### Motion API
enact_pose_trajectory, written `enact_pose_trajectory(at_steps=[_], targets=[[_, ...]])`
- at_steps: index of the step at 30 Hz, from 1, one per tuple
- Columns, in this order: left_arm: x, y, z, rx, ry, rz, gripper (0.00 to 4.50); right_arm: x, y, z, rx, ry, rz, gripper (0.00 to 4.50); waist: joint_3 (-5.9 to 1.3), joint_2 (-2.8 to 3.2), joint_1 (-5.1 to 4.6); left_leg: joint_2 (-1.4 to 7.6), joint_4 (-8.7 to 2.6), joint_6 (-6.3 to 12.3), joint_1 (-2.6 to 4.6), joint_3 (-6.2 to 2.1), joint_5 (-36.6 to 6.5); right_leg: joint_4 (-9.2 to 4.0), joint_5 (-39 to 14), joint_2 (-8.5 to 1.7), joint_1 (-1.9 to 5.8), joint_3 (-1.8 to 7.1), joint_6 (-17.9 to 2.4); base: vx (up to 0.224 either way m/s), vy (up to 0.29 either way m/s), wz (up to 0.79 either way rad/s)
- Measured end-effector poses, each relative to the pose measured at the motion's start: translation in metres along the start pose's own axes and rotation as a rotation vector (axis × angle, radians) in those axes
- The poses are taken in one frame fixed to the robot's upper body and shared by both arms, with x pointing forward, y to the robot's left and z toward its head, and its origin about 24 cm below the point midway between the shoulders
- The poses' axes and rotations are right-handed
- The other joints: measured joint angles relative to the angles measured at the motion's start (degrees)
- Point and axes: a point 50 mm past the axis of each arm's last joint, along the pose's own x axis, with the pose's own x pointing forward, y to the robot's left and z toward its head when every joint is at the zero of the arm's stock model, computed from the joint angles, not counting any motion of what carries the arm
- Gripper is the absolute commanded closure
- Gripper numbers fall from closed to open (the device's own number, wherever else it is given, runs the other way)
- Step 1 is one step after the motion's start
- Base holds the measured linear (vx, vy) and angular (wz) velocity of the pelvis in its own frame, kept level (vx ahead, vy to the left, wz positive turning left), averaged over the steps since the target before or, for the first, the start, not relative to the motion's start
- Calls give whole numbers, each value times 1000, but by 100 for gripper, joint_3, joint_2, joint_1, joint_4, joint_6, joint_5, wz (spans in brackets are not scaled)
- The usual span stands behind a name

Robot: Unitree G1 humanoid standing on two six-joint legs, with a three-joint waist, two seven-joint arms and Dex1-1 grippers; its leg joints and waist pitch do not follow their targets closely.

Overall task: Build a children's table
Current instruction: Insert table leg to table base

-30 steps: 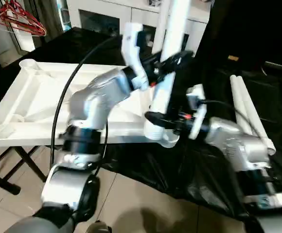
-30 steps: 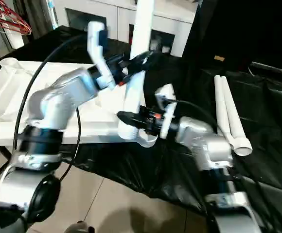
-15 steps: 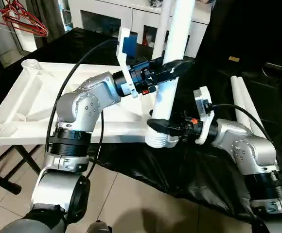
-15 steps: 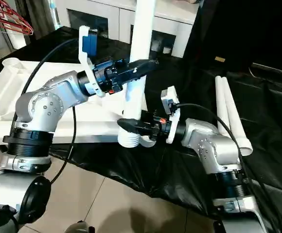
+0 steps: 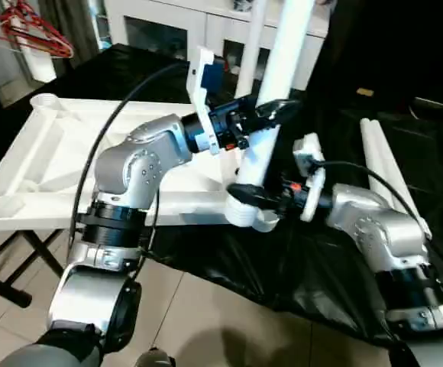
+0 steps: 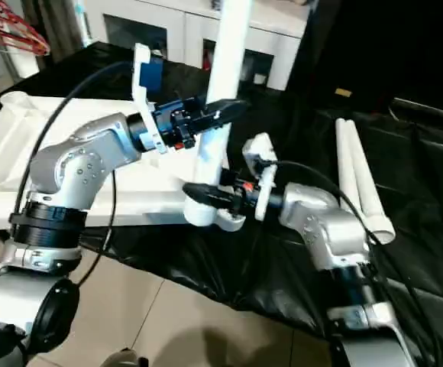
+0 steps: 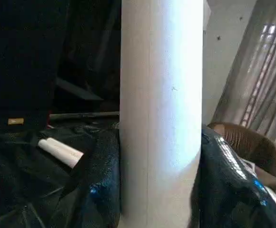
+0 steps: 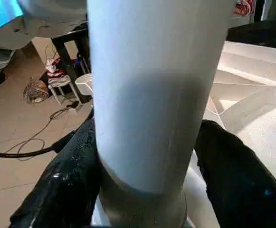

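I have the long white plastic tube leg [image 5: 271, 115] standing nearly upright, tipped a little toward the far side, with its threaded lower end at the near right corner socket [image 5: 261, 222] of the big white ribbed plastic tabletop [image 5: 46, 164], which lies underside up. That axis is what the next move turns on, in my judgement: the leg has to line up straight with the socket before it can seat or screw down.

My left gripper [image 5: 271, 115] reaches in from the left and is clamped on the leg midway up, a black finger [image 7: 95, 185] pressed to each side. My right gripper [image 5: 246, 194] comes in from the right, low, at the leg's base just above the socket; its fingers [image 8: 71, 180] bracket the tube, but I cannot tell if they are squeezing or merely close around it. The right one is nearer the joint.

The tabletop rests on a surface draped in glossy black plastic sheeting [image 5: 313, 267]. Two more white tube legs [image 5: 386, 160] lie side by side on the sheet, well off to the right. Behind stands a white glass-door cabinet [image 5: 176, 23]; beige floor tiles [image 5: 206, 321] show below.
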Motion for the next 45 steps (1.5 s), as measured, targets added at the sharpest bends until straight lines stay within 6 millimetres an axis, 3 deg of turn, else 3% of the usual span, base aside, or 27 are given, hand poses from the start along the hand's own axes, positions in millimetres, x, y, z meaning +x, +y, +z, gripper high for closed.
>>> enact_pose_trajectory(at_steps=[15,26,31,32,33,45], targets=[[2,-2,-12,-2,30,-2,268,1,0,3,28,25,20,152,0,0,4,0,0,1,-1,0,1,0,1,0,0,0,0,0,0,0],[2,-2,-12,6,29,1,269,0,1,1,49,34,37,241,0,0,4,0,0,1,0,0,1,0,1,0,0,0,1,0,0,0],[2,-1,-12,5,32,4,269,-1,1,1,46,42,38,248,0,0,5,0,0,1,0,0,1,0,1,0,0,0,0,0,0,0],[2,-1,-13,4,32,4,269,-1,1,1,50,44,39,201,0,0,4,0,0,1,0,0,1,0,1,0,0,0,0,0,0,0],[2,-1,-13,1,34,5,269,-1,1,0,61,48,41,189,0,0,4,0,0,1,1,0,1,0,1,0,0,0,0,0,0,0],[-1,2,-12,14,34,17,269,-4,-1,-6,73,69,6,177,0,0,5,0,0,0,0,0,1,0,1,0,0,0,0,0,0,0]])
